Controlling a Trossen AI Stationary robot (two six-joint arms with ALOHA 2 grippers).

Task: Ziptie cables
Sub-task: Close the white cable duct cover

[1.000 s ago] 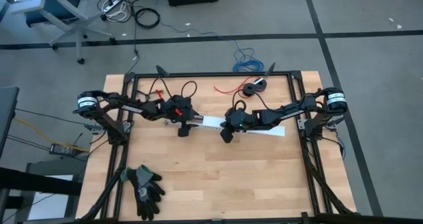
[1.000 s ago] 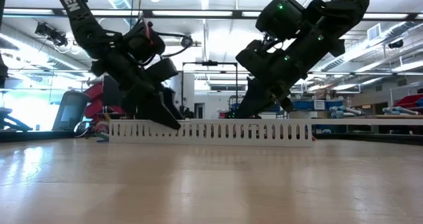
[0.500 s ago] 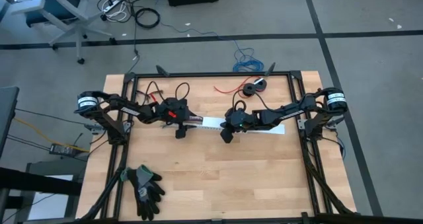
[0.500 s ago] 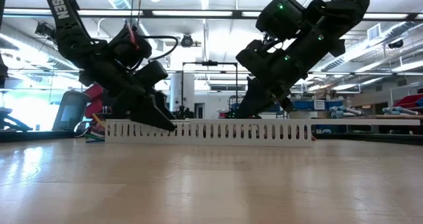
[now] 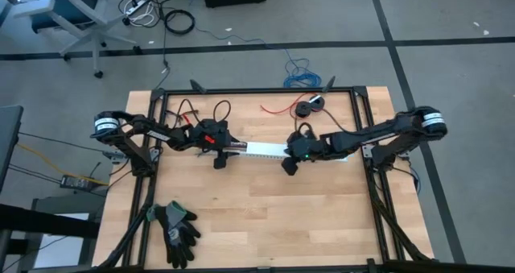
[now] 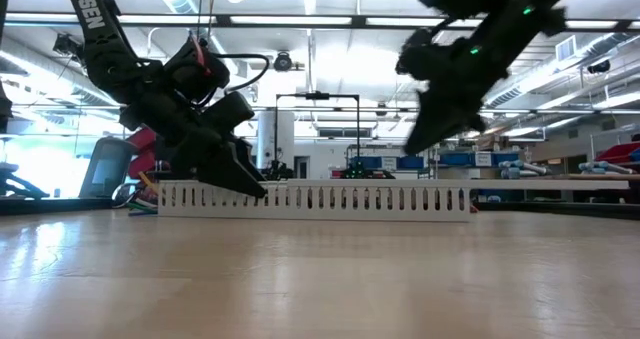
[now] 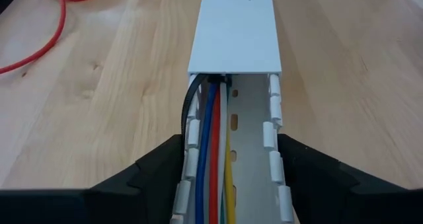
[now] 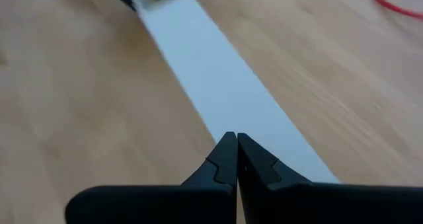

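A long white slotted cable duct lies across the middle of the wooden desk, with a flat white lid covering most of its length. At its uncovered end the cables (blue, red, yellow and a dark one can be made out) run side by side inside the channel and pass under the lid's edge.

The left hand sits at that open end. In its wrist view the two dark fingers stand spread on either side of the duct, one just outside each slotted wall; whether they actually press on the walls is hard to judge from here. In the low view the left hand comes down at a slant to the duct's end.

The right hand is farther along the duct, raised above the lid in the low view. Its fingers are pressed together with nothing between them, pointing down over the white lid.

Behind the duct lie a red wire with a black round spool and, at the desk's far edge, a thin blue wire coil. A pair of dark gloves rests near the front left corner.
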